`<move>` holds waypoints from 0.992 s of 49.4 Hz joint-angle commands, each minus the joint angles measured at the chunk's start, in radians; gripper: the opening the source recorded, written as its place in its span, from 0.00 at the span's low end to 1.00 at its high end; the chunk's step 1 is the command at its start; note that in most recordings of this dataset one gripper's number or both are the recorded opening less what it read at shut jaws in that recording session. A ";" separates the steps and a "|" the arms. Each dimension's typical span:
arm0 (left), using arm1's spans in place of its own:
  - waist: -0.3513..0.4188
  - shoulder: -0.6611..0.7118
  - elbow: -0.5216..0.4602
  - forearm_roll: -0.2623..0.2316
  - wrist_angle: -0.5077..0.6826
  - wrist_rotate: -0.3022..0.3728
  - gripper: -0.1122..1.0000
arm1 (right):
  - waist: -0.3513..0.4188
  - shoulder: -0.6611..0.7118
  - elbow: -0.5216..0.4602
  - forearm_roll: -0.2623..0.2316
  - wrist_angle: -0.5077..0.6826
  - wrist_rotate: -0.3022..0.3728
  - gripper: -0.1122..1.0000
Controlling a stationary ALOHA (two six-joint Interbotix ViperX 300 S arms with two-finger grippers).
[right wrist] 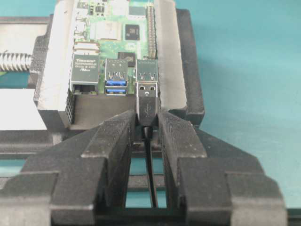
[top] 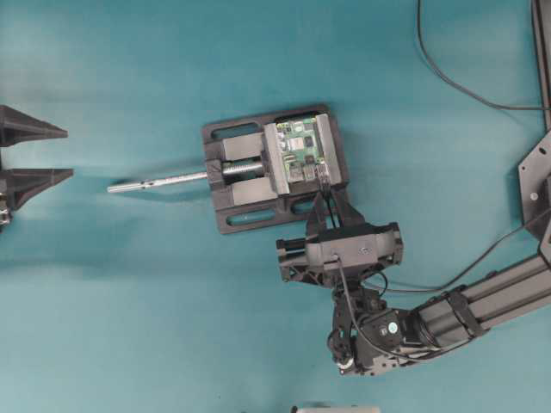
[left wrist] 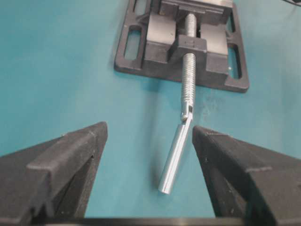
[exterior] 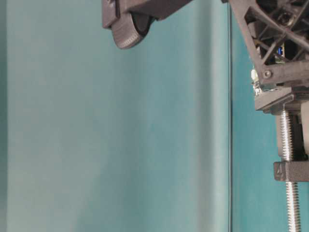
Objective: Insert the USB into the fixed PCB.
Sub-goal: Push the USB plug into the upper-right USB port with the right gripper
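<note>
Teal matte tabletop (top: 129, 301); right pincer (right wrist: 146, 123) clamps the metal-tipped USB (right wrist: 147, 96), left pincer (left wrist: 149, 146) spread apart.

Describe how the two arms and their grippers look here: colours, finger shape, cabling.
Both are matte black. The left gripper shows two wedge-shaped fingers tapering to points. The right gripper has ridged fingers on a boxy black wrist block, with thin black cables running along a black extruded-bar arm and a small teal dot at its wrist joint.
</note>
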 commanded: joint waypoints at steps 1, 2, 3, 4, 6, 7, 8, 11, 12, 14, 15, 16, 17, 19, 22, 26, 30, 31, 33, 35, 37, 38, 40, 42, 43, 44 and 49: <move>0.002 0.009 -0.012 0.003 -0.009 -0.011 0.90 | -0.017 -0.018 -0.009 -0.009 -0.009 0.002 0.29; 0.002 0.009 -0.012 0.003 -0.008 -0.011 0.90 | -0.017 -0.018 -0.008 -0.009 -0.009 0.000 0.29; 0.002 0.008 -0.012 0.003 -0.008 -0.011 0.90 | -0.018 -0.018 -0.009 -0.009 -0.009 0.002 0.29; 0.003 0.008 -0.012 0.003 -0.008 -0.011 0.90 | -0.018 -0.018 -0.009 -0.009 -0.009 0.000 0.29; 0.002 0.009 -0.012 0.003 -0.008 -0.011 0.90 | -0.021 -0.018 -0.009 -0.009 -0.009 0.000 0.29; 0.002 0.009 -0.011 0.003 -0.008 -0.011 0.90 | -0.023 -0.018 -0.011 -0.009 -0.009 0.000 0.29; 0.002 0.009 -0.012 0.003 -0.008 -0.011 0.90 | -0.025 -0.018 -0.011 -0.009 -0.009 0.000 0.29; 0.002 0.009 -0.012 0.003 -0.009 -0.011 0.90 | -0.029 -0.018 -0.012 -0.009 -0.009 -0.002 0.29; 0.003 0.009 -0.012 0.003 -0.008 -0.011 0.90 | -0.032 -0.018 -0.014 -0.009 -0.009 -0.002 0.29; 0.002 0.009 -0.011 0.003 -0.008 -0.011 0.90 | -0.034 -0.020 -0.015 -0.009 -0.009 -0.002 0.29; 0.002 0.009 -0.012 0.003 -0.008 -0.011 0.90 | -0.035 -0.018 -0.015 -0.011 -0.009 -0.002 0.29; 0.002 0.009 -0.012 0.003 -0.008 -0.011 0.90 | -0.037 -0.018 -0.015 -0.009 -0.009 -0.002 0.29; 0.002 0.009 -0.011 0.003 -0.008 -0.011 0.90 | -0.038 -0.020 -0.015 -0.009 -0.009 -0.002 0.29; 0.002 0.008 -0.012 0.003 -0.008 -0.011 0.90 | -0.040 -0.020 -0.015 -0.009 -0.009 -0.002 0.29; 0.002 0.009 -0.011 0.003 -0.008 -0.011 0.90 | -0.041 -0.023 -0.014 -0.009 -0.009 -0.003 0.29; 0.002 0.008 -0.012 0.003 -0.008 -0.011 0.90 | -0.044 -0.026 -0.012 -0.009 -0.009 -0.006 0.29; 0.002 0.009 -0.012 0.003 -0.009 -0.011 0.90 | -0.048 -0.031 -0.011 -0.009 -0.009 -0.006 0.29; 0.002 0.009 -0.012 0.003 -0.009 -0.011 0.90 | -0.049 -0.032 -0.009 -0.009 -0.009 -0.006 0.29; 0.003 0.009 -0.012 0.003 -0.008 -0.011 0.90 | -0.049 -0.034 -0.009 -0.009 -0.009 -0.008 0.29; 0.002 0.009 -0.012 0.003 -0.008 -0.011 0.90 | -0.051 -0.037 -0.009 -0.009 -0.008 -0.008 0.29; 0.002 0.009 -0.012 0.003 -0.008 -0.011 0.90 | -0.051 -0.041 -0.008 -0.009 -0.009 -0.009 0.29; 0.003 0.009 -0.012 0.003 -0.008 -0.011 0.90 | -0.051 -0.043 -0.008 -0.009 -0.009 -0.011 0.29; 0.002 0.009 -0.012 0.003 -0.008 -0.011 0.90 | -0.051 -0.046 -0.008 -0.009 -0.009 -0.012 0.29; 0.003 0.009 -0.012 0.003 -0.008 -0.011 0.90 | -0.051 -0.051 -0.008 -0.009 -0.009 -0.014 0.29; 0.003 0.009 -0.012 0.003 -0.008 -0.011 0.90 | -0.051 -0.051 -0.006 -0.009 -0.008 -0.015 0.29; 0.002 0.009 -0.012 0.003 -0.008 -0.011 0.90 | -0.051 -0.052 -0.006 -0.009 -0.009 -0.017 0.29; 0.002 0.008 -0.012 0.003 -0.009 -0.011 0.90 | -0.051 -0.057 -0.006 -0.009 -0.008 -0.025 0.29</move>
